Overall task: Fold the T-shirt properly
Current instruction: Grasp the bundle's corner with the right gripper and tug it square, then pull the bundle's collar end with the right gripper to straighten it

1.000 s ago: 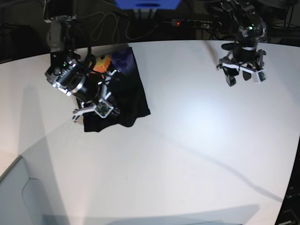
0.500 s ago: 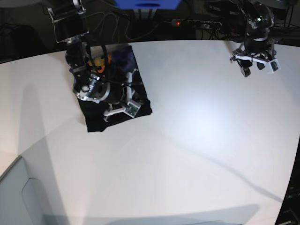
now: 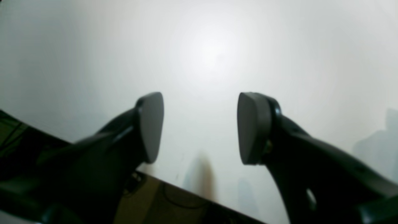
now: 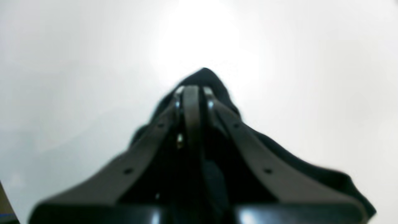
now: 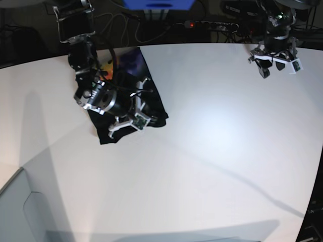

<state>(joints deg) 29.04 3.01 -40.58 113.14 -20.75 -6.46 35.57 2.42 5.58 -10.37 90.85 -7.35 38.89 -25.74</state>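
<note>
The black T-shirt (image 5: 107,133) lies folded at the table's back left, with a strip of its orange and purple print (image 5: 125,61) showing at the far end. My right gripper (image 5: 151,113) hangs over the shirt's right edge. In the right wrist view that gripper (image 4: 192,90) is shut, and black T-shirt cloth (image 4: 311,177) tents up around its tips and drapes away to the right. My left gripper (image 5: 275,64) is far off at the back right, near the table's rear edge. Its pads (image 3: 150,127) stand wide apart over bare white table, so this left gripper (image 3: 200,127) is open and holds nothing.
The white table (image 5: 212,151) stretches wide to the front and right. Behind its rear edge lie a power strip (image 5: 212,24), cables (image 5: 116,25) and a blue object (image 5: 159,4). A grey surface (image 5: 15,212) sits at the front left corner.
The right arm swung over the shirt and moved right, and the shirt's right corner shifted right with it. The left arm drew back toward the far right edge, still open.
</note>
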